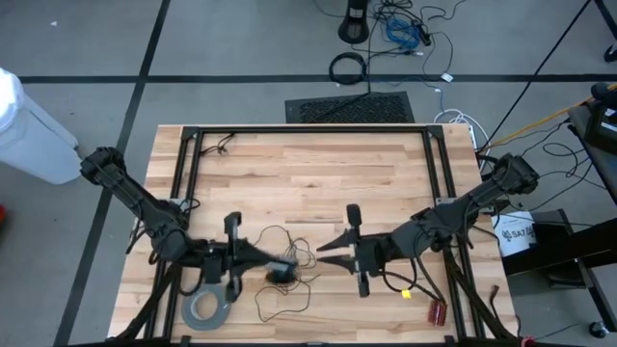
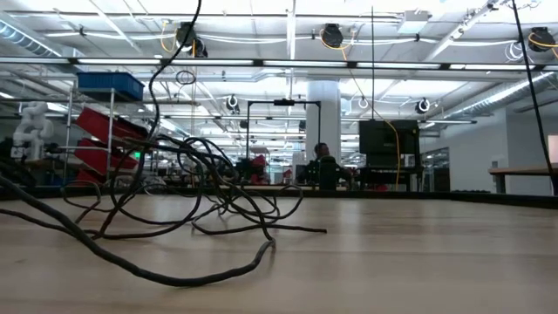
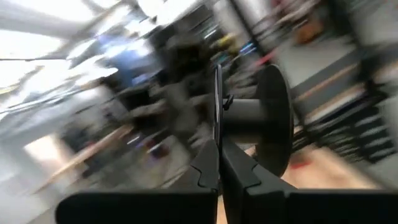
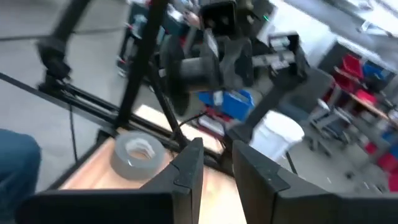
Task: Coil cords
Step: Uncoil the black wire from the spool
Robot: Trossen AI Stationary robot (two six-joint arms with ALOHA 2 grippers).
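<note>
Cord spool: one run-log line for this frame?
left gripper: shut on spool | right gripper: jaws apart, empty, facing spool | wire: loose on table | tape roll: untouched

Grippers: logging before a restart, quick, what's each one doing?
Left gripper: shut on the black spool.
Right gripper: open, empty.

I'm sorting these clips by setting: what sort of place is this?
Probably a large robotics lab or workshop: a light wooden butcher-block table stands on a grey taped floor, with long ceiling light strips and blue and red storage bins on racks behind.
</note>
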